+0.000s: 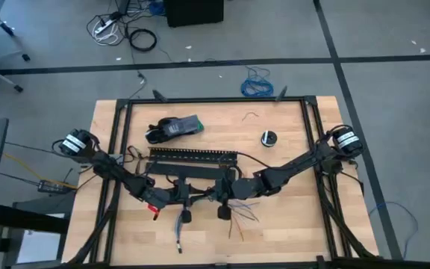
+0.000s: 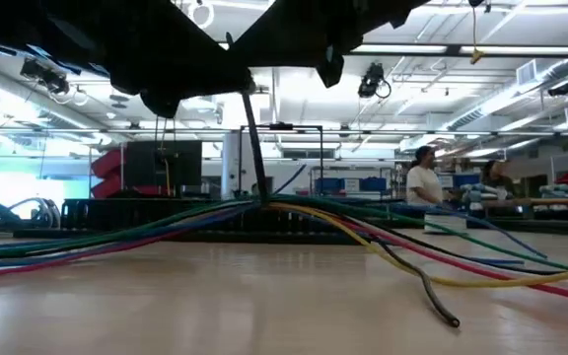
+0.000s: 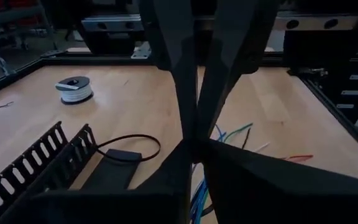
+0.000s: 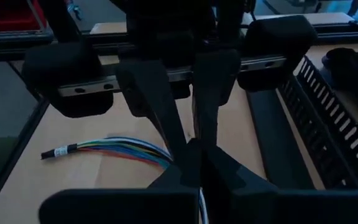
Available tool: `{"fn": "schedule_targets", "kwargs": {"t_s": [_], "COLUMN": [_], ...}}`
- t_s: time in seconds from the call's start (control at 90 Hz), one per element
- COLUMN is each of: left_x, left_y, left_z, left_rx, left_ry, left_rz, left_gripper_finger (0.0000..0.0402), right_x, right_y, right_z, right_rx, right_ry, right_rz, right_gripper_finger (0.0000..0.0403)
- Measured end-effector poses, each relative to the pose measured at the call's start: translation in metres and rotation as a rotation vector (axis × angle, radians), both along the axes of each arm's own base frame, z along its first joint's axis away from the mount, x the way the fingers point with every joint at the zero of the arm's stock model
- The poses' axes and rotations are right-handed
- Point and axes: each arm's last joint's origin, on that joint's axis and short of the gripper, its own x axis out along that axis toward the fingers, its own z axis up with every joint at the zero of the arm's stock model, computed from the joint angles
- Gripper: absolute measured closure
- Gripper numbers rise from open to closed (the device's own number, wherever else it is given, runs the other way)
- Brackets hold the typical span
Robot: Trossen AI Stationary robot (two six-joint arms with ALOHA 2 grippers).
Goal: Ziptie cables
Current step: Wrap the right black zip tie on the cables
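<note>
Cables [image 1: 200,200], a loose bundle of thin coloured wires, lie on the near middle of the tabletop [image 1: 290,119], between the two grippers and just in front of the long black slotted channel [image 1: 192,155]. One end of the bundle, with a small tag, shows in the right wrist view, and the other end fans out into splayed blue, green and red tips on the right arm's side. In the low view the wires rise to a point near the middle and spread out toward both sides.

Left gripper [image 1: 186,199] and right gripper [image 1: 225,196] face each other close together over the bundle. Each wrist view shows that arm's own dark fingers [image 3: 191,93] drawn together at the tips, with the cables passing right at that point; whether the jaws actually pinch the wires cannot be told.

Farther back on the tabletop sit a small spool [image 1: 268,138], a black tool [image 1: 172,128] and a small curled wire scrap [image 1: 251,115]. People [image 2: 427,184] are visible in the room beyond.
</note>
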Motion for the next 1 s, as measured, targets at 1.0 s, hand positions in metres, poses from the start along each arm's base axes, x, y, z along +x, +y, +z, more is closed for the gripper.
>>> {"fn": "schedule_targets", "kwargs": {"t_s": [1.0], "left_x": [0.014], "left_y": [0.009], "left_z": [-0.039], "left_rx": [0.004], "left_ry": [0.056], "left_rz": [0.036], "left_gripper_finger": [0.0378], "right_x": [-0.014], "right_y": [0.003], "right_z": [0.011], "right_rx": [-0.035], "right_ry": [0.046], "right_rz": [-0.070], "right_gripper_finger": [0.0403]}}
